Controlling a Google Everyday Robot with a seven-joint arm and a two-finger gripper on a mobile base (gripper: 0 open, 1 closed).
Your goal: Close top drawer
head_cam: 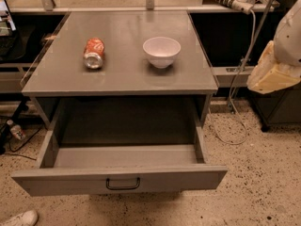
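The open top drawer, stiff metal, likely shuts with a push beside its handle; the gripper lies in frame at right, shut.

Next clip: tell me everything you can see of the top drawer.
The top drawer is wide, grey and looks like metal, with a plain flat front and a small dark bail handle at its centre. It is pulled far out from under the table top, level, its deep sides showing; nothing shows inside. Nothing touches it. The gripper shows at the right edge, apart from the drawer.
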